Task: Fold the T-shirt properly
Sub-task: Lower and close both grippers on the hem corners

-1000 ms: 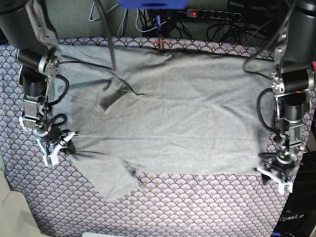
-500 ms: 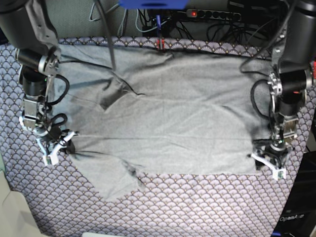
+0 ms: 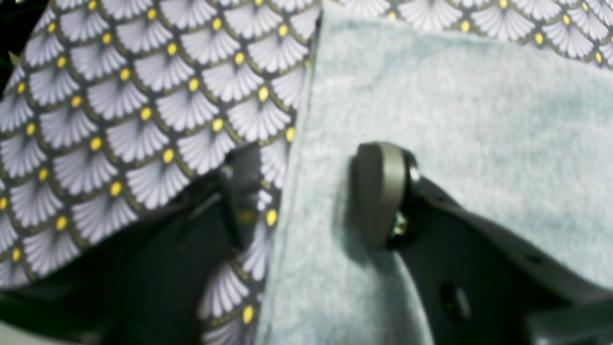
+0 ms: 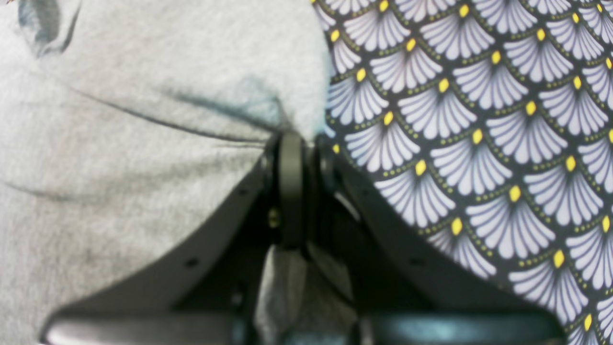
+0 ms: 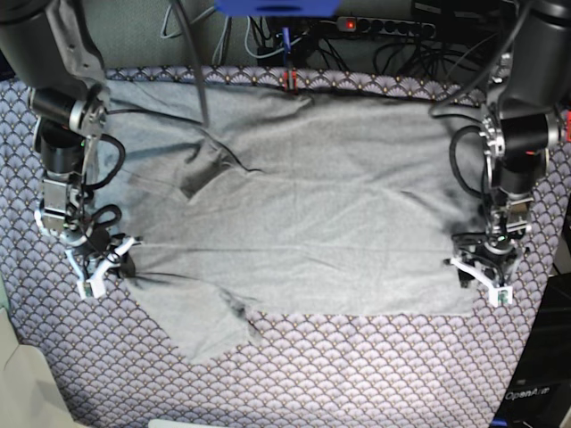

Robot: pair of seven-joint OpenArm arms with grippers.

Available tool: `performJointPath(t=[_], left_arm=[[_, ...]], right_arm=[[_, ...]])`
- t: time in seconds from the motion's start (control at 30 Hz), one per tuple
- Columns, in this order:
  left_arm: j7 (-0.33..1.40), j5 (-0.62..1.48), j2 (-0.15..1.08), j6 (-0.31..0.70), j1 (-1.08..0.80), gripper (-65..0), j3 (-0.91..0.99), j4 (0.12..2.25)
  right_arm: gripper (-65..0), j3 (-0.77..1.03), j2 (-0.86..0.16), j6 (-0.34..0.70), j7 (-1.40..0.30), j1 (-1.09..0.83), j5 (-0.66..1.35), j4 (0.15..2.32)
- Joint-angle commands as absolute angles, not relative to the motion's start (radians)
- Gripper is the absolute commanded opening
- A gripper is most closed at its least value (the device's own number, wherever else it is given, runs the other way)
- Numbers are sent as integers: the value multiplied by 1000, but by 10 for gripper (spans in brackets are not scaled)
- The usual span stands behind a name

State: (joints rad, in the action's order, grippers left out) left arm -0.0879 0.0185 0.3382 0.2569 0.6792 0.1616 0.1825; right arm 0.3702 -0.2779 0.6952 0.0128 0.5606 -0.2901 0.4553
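Scalloped cloth (image 5: 357, 374), T-shirt (image 5: 303, 205) lengthwise across, right pincer (image 4: 299, 143) pinching it, left pincer (image 3: 306, 191) apart astride hem.

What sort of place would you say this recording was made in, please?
Probably a robotics lab bench, not a home. A T-shirt lies on a scallop-patterned cloth between two robot arms, and a power strip with tangled cables sits behind the table.
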Motion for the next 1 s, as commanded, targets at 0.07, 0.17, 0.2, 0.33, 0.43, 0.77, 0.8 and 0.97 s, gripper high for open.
performJointPath(t=[0.07, 0.17, 0.2, 0.33, 0.43, 0.77, 0.8, 0.97], left_arm=[[-114, 21, 328, 265, 711, -333, 162, 197], [-114, 22, 326, 265, 711, -333, 165, 197], [-114, 25, 323, 265, 711, -333, 166, 197], [-116, 27, 320, 265, 711, -336, 168, 197], [-116, 28, 320, 265, 708, -339, 168, 197], [-116, 28, 323, 265, 702, -650, 170, 208], [-116, 28, 323, 265, 702, -650, 170, 208], [-116, 28, 323, 265, 702, -650, 170, 209]], right_arm=[[-650, 371, -291, 698, -13, 572, -306, 463], [-650, 371, -292, 698, -13, 572, -306, 463], [-650, 371, -292, 698, -13, 572, -306, 463], [-650, 371, -294, 698, -13, 572, -306, 463], [-650, 371, -294, 698, -13, 572, -306, 463], [-650, 369, -294, 698, -8, 572, -306, 463], [-650, 371, -294, 698, -8, 572, -306, 463], [-650, 371, -294, 698, -8, 572, -306, 464]])
